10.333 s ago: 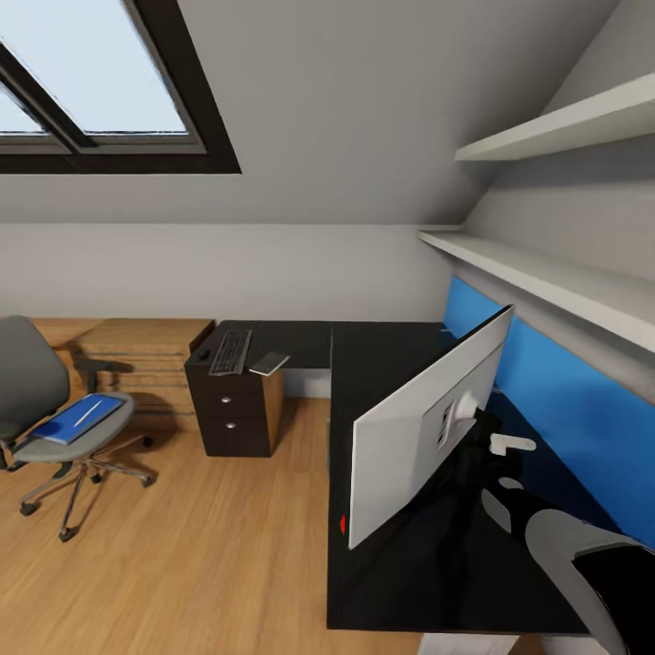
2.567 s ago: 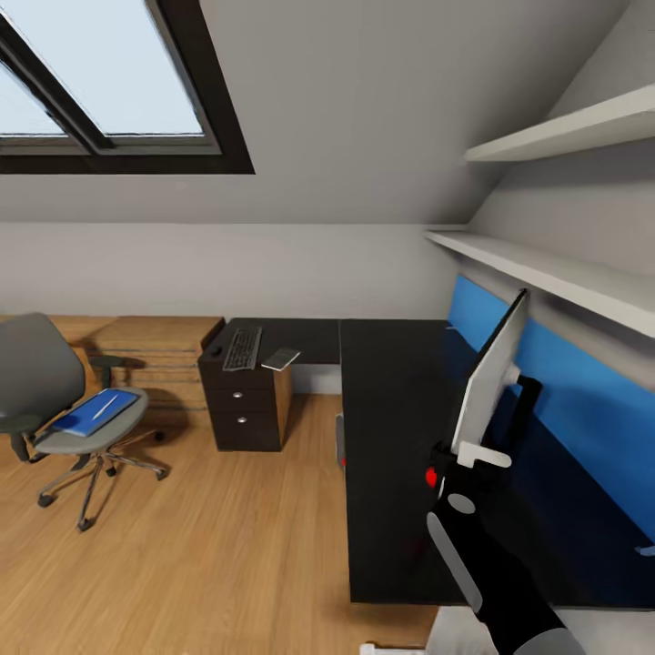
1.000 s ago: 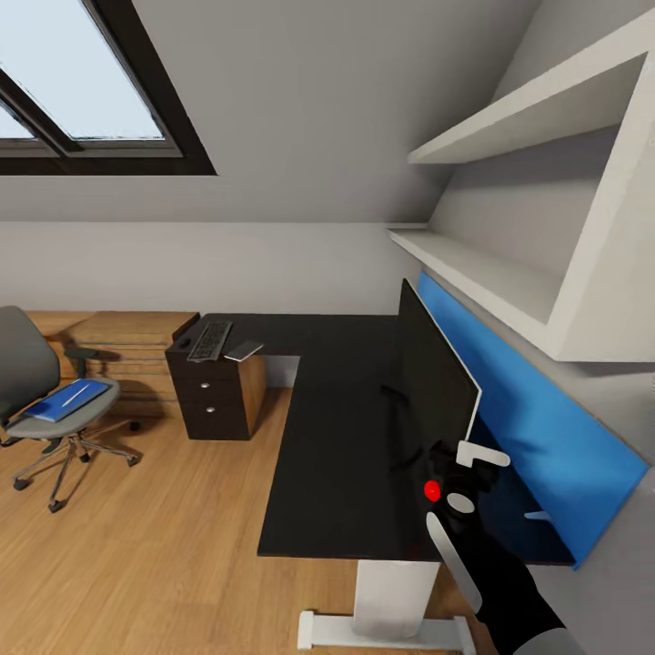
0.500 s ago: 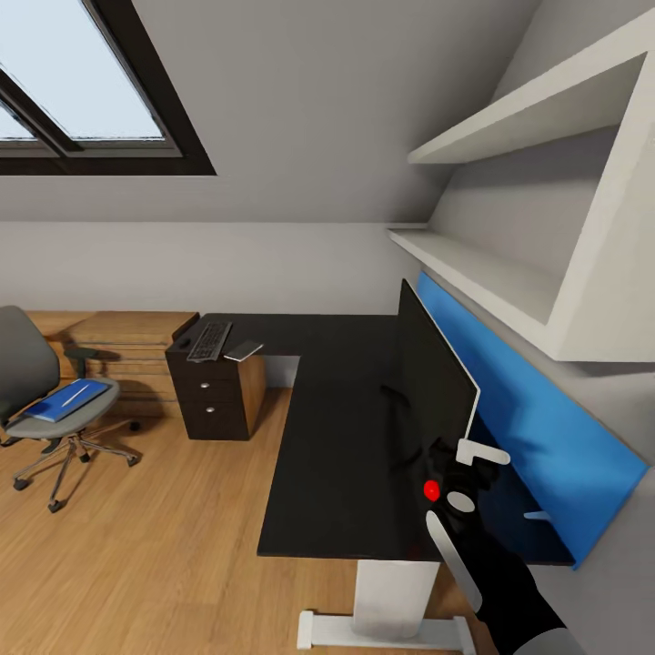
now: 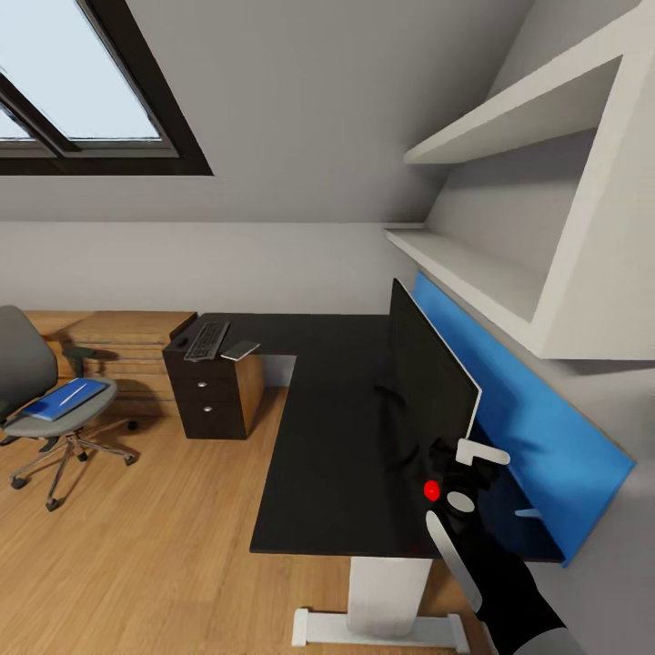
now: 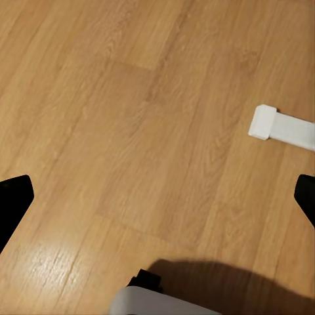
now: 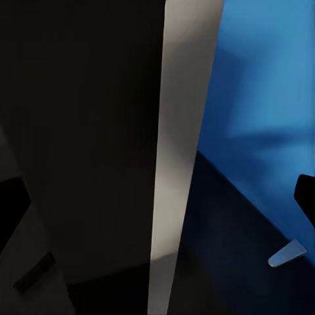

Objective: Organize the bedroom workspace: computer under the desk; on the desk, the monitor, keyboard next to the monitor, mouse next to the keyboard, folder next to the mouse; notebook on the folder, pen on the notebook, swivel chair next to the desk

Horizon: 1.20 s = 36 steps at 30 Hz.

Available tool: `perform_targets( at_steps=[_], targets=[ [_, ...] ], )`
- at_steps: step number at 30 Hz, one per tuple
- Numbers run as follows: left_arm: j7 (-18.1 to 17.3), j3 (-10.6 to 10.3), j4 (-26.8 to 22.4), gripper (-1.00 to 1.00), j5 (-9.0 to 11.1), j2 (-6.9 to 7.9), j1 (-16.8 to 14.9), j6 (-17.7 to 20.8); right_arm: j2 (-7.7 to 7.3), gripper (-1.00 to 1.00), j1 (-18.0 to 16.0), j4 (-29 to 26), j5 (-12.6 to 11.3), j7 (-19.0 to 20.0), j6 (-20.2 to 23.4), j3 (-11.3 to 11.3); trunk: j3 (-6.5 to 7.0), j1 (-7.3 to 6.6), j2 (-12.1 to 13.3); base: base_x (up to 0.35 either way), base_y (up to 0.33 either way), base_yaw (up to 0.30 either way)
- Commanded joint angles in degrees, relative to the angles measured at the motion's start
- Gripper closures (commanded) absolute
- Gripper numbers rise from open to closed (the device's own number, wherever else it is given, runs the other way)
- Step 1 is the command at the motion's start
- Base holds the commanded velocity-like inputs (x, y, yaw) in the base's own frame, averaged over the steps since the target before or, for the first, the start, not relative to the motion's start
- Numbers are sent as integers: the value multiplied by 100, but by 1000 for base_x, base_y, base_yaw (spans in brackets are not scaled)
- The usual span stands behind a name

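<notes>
Attic bedroom, no readable labels. Your right gripper (image 5: pixel 452 475) sits at the monitor (image 5: pixel 428 382) upright on the desk (image 5: pixel 327 455); its grip can't be judged. Your left gripper (image 6: pixel 157 197) spread wide, empty, over floor (image 6: pixel 131 118).

Glossy black desk (image 5: pixel 327 437), blue folder (image 5: pixel 62 401) on grey swivel chair (image 5: pixel 36 387).

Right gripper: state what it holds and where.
Nothing clamped: the right gripper is open, fingers spread either side of the monitor's pale side edge near its lower corner.
</notes>
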Motion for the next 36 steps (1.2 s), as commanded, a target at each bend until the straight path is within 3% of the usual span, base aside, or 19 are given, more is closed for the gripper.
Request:
perform_targets(
  at_steps=[1,12,36],
  targets=[
    [41,-49,-11,-100,60,9,-3,-28,-8,-100,-6,-9,-18,-45,45,23,-8,2,-8,-2,-8,0],
    [41,-48,-11,-100,60,9,-3,-28,-8,-100,-6,-9,-18,-45,45,26,-8,2,-8,-27,-1,0],
    [41,-45,-11,-100,60,9,-3,-28,-8,-100,-6,6,-22,-17,27,43,-8,2,-8,-329,0,0]
  ],
)
